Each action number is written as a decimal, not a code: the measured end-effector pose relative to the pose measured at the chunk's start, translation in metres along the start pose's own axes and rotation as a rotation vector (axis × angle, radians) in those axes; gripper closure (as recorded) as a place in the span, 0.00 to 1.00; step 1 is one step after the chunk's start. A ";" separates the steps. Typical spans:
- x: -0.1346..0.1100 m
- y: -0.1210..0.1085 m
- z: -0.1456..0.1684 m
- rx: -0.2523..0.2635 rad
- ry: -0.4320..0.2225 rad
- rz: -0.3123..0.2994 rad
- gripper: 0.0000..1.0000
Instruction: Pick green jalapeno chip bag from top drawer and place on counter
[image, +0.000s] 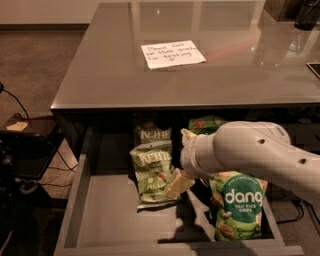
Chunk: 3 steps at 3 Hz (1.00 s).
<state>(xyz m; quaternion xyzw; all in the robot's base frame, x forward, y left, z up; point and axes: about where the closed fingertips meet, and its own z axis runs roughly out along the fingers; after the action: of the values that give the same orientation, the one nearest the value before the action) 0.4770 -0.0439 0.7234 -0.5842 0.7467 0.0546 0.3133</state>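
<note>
Front Kettle bag (151, 170) lies in the drawer (107, 215), unlifted; gripper (177, 184) at its right edge, grip open; lift and bench (100, 75) placement remain

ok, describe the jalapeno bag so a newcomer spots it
Below the grey counter with the white note, the top drawer is open. The green jalapeno chip bag lies left of centre, the gripper at its right edge. It is olive with white Kettle lettering, paler than the Kettle bag behind it, duller than the dang bag.
</note>
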 end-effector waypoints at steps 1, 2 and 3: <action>-0.002 0.002 0.021 -0.020 -0.007 0.043 0.00; 0.001 0.004 0.038 -0.051 -0.021 0.108 0.00; 0.007 0.001 0.052 -0.083 -0.051 0.193 0.00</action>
<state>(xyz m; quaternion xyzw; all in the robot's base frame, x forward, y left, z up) 0.4960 -0.0262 0.6774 -0.5205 0.7883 0.1304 0.3009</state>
